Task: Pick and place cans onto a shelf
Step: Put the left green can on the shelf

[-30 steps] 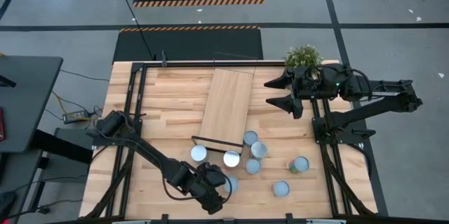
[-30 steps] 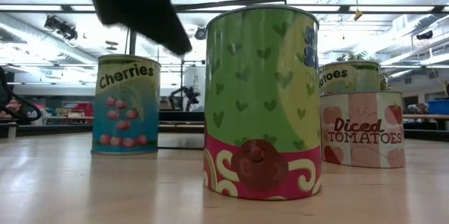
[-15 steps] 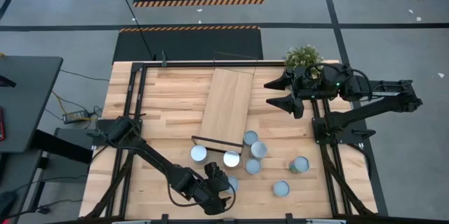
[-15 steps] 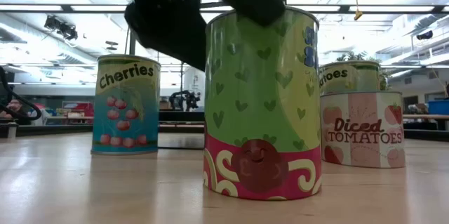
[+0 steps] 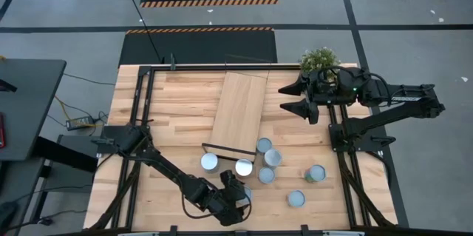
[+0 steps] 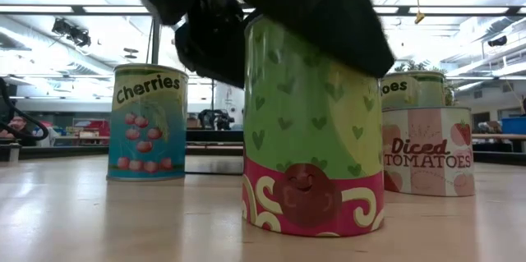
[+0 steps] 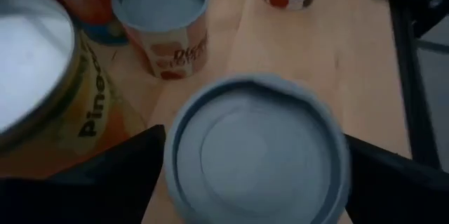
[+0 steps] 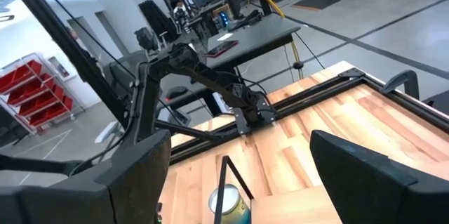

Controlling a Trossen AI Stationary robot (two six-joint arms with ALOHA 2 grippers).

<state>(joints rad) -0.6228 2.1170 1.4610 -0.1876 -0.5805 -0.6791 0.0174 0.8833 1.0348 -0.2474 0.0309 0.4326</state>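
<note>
Whereas a second ago it hovered beside it, the left end effector (image 7: 252, 182) now straddles the green can (image 6: 311, 122) nearest the shelf's (image 5: 240, 110) black-framed end, fingers spread and not yet closed, so a grasp looks imminent

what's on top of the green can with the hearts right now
The left gripper sits over the green can, fingers straddling its pale blue lid. Whether they touch the can is hidden.

Left gripper (image 5: 236, 195) low, fingers spread — right gripper (image 5: 295, 97) raised, fingers apart
</note>
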